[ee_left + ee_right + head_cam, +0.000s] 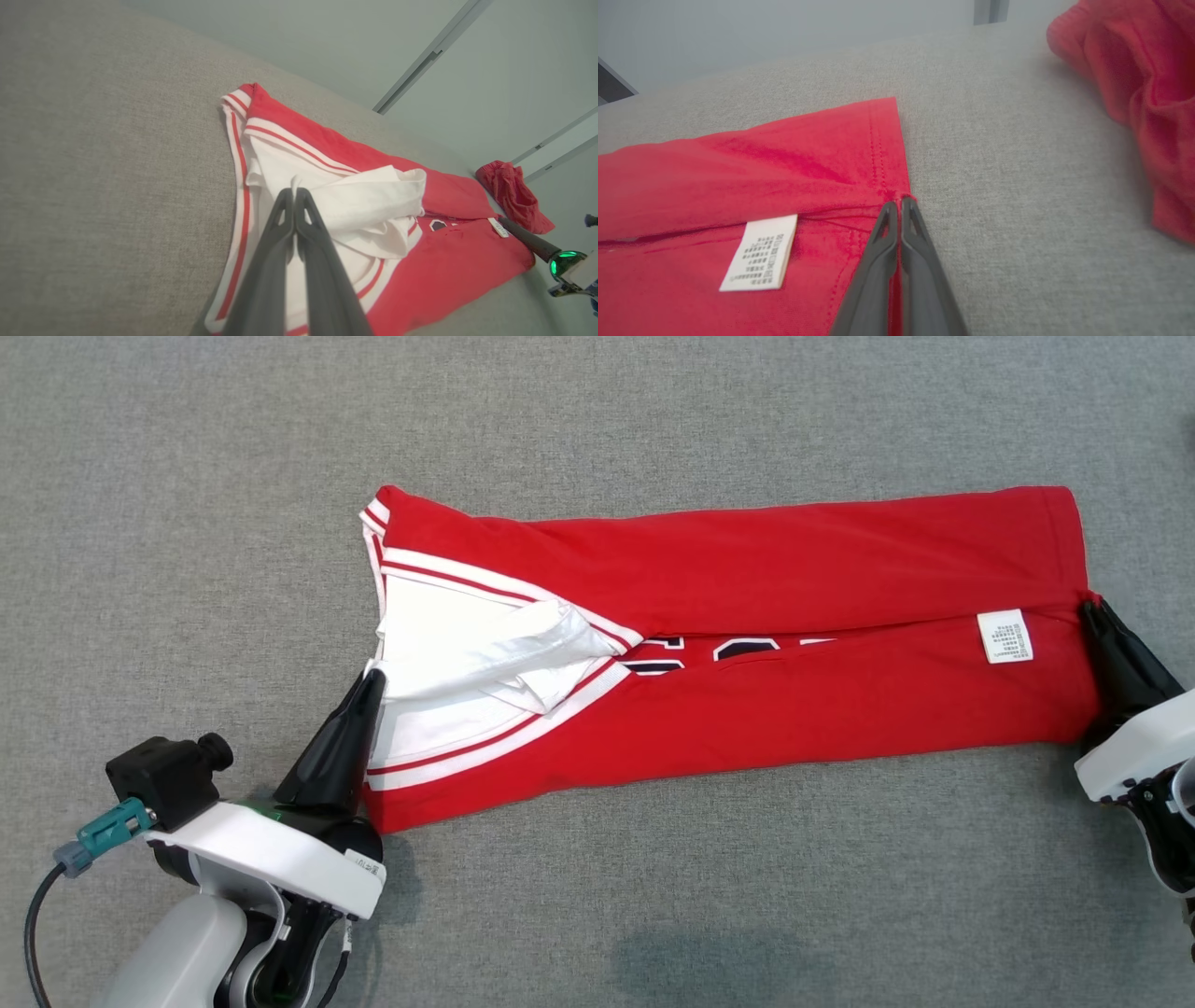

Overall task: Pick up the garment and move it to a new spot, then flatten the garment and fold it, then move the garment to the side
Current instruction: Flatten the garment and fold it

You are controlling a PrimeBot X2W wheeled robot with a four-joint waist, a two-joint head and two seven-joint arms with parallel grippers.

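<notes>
The garment is a red jersey with white striped trim, folded lengthwise into a long band across the grey cloth surface. My left gripper is at its left end, shut on a pinch of the white sleeve fabric. In the left wrist view the left gripper holds a sliver of the garment's white cloth at its tips. My right gripper is at the right end, shut on the red hem where the two folded edges meet. In the right wrist view the right gripper has the garment's red cloth between its fingers.
A white care label lies on the garment near the right end. A second, crumpled red cloth sits on the surface beyond the right gripper, apart from the jersey. Grey surface extends on all sides.
</notes>
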